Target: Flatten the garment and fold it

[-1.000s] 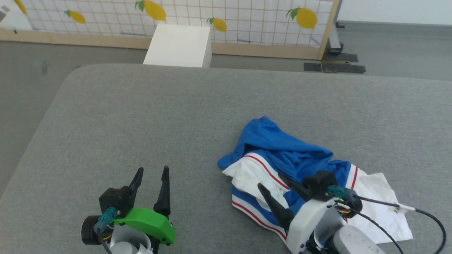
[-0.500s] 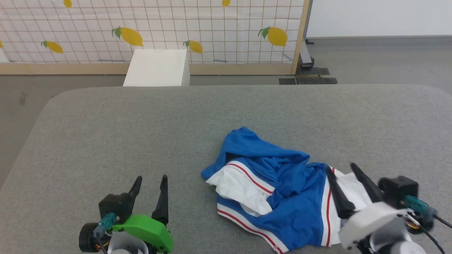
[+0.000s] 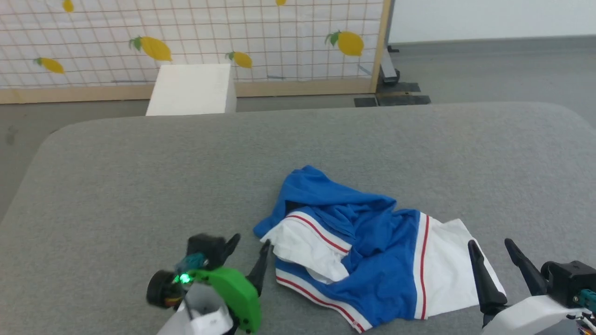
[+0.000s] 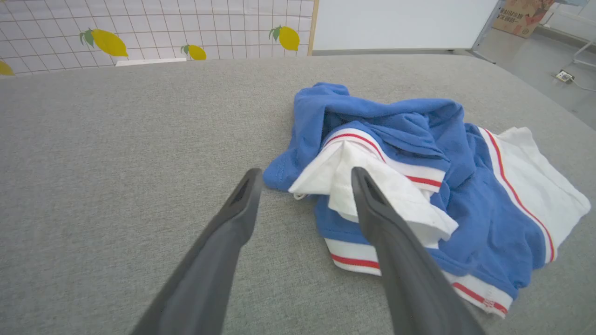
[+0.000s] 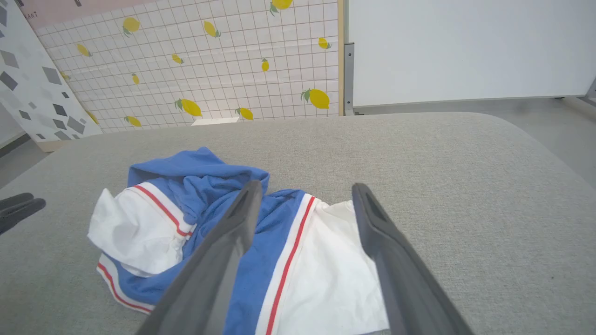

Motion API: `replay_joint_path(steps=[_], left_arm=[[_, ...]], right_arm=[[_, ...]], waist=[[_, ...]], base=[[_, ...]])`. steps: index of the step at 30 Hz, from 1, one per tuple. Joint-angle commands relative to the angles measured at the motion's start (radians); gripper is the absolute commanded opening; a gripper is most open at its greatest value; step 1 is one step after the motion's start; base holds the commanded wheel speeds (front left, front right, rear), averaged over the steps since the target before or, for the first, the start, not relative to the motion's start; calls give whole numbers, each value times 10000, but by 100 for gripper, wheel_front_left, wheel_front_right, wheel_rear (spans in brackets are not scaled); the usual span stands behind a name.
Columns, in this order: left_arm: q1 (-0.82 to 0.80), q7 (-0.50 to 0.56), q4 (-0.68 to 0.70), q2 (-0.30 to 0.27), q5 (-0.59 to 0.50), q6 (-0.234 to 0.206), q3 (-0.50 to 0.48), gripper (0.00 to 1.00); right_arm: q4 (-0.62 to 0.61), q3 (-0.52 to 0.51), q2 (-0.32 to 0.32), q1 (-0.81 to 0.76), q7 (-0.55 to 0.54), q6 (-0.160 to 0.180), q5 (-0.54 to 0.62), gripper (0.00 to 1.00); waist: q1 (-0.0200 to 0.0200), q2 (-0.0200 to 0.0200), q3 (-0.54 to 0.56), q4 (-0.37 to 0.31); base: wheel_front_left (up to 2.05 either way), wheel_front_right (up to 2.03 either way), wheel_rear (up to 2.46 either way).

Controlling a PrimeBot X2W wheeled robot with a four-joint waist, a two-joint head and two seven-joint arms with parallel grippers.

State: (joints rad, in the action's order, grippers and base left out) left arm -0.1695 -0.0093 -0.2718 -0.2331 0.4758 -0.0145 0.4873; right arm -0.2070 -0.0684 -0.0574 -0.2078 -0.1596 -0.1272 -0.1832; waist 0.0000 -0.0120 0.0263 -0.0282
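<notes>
At lower centre of the head view, the crumpled jersey T-shirt (image 3: 382,251) lies on the grey surface (image 3: 139,186). We hold the left gripper (image 3: 252,239) and right gripper (image 3: 489,241) on either side of it, fingers apart, probably to spread it.

Blue, white, seemingly red-striped garment (image 3: 382,265); grey surface (image 3: 139,186).

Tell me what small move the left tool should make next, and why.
Probably ease the open left tool forward and close on the white sleeve fold just ahead of it; the garment lies crumpled, with nothing gripped yet, so it needs spreading.
</notes>
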Motion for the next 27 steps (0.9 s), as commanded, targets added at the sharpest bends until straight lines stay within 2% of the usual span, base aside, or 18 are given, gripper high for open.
replay_joint_path(steps=[1,7,14,15,16,17,24,27], left_arm=[[-337,243,-174,43,90,167,104,100],[-1314,1292,-992,81,238,785,541,100],[-2124,2626,-1894,11,596,1242,1088,100],[-2186,2762,-1948,4,669,1283,1166,82],[-2253,2880,-1996,-13,759,1321,1243,36],[-2302,2930,-2017,-33,813,1343,1293,0],[-2638,2799,-1918,-314,857,1398,1488,0],[-2800,2461,-1436,-535,697,1218,1314,0]], right_arm=[[-167,26,39,-138,-64,-35,83,100],[-476,86,62,-153,-212,-35,79,100],[-415,104,69,-91,-281,-35,-120,100],[-398,103,69,-84,-269,-35,-144,100],[-361,83,70,-89,-270,-35,-186,100],[-343,71,70,-88,-257,-35,-217,100],[-297,-7,71,-55,-158,-35,-299,100],[-326,-109,71,-68,-153,-35,-314,100]], waist=[[0,120,-132,-204],[0,120,-415,-540],[0,120,-608,-806],[0,120,-618,-824],[0,120,-626,-839],[0,120,-633,-848],[0,120,-642,-790],[0,120,-643,-697]], base=[[0,0,0],[0,0,0],[0,0,0],[0,0,0],[0,0,0],[0,0,0],[0,0,0],[0,0,0]])
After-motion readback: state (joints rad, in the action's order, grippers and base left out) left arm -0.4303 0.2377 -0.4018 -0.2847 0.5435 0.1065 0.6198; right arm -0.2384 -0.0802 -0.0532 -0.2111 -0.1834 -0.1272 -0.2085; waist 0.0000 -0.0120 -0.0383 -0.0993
